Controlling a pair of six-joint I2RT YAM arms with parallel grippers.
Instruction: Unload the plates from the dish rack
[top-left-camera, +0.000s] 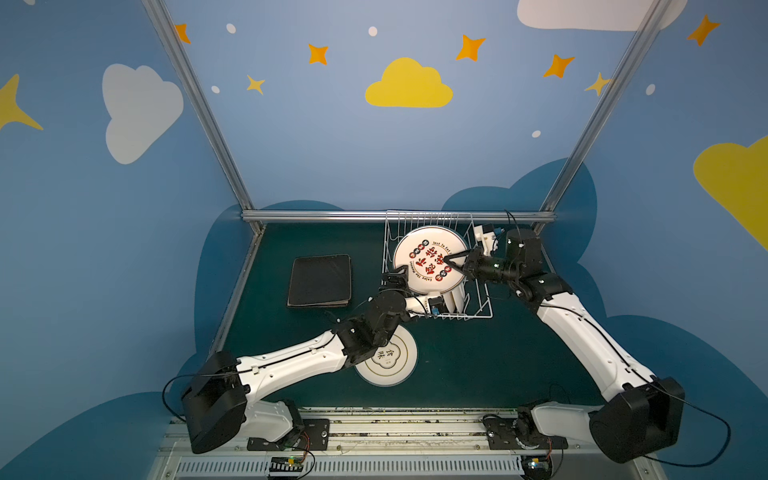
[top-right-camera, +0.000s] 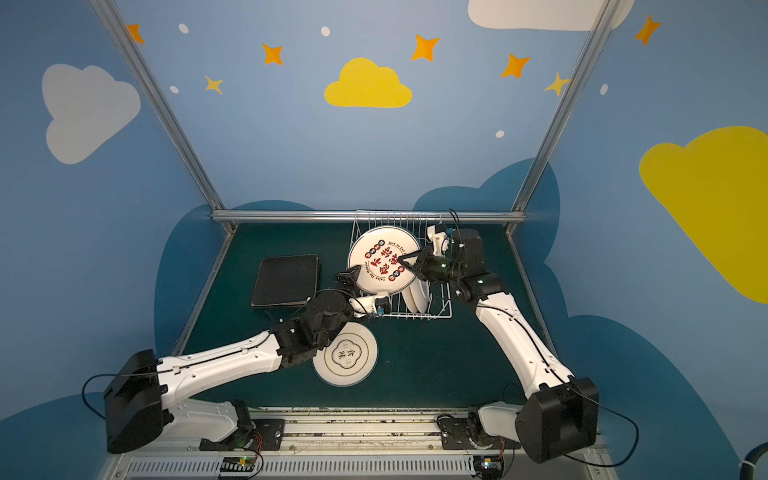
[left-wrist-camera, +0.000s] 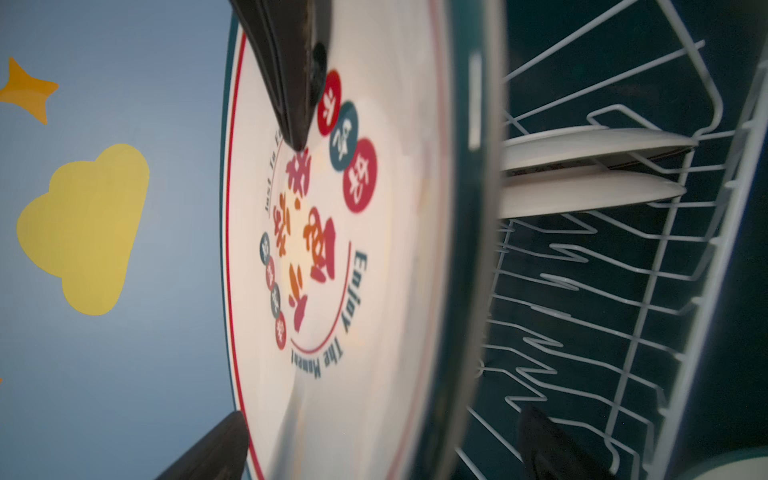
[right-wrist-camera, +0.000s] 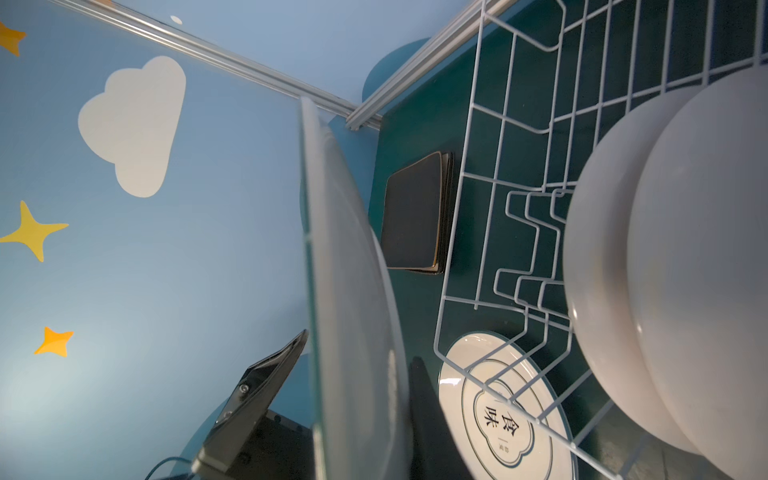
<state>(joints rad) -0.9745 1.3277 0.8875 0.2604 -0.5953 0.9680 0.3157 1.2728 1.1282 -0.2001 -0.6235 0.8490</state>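
Observation:
A round white plate with red and orange print is held roughly flat over the white wire dish rack. My right gripper is shut on its rim, one finger on each face. My left gripper is open, its fingers apart on either side of the plate's opposite rim without pressing it. Two more white plates stand upright in the rack.
A stack of black-backed square plates lies on the green table, left of the rack. A round white plate with blue print lies flat near the front, partly under my left arm. A metal rail runs behind the rack.

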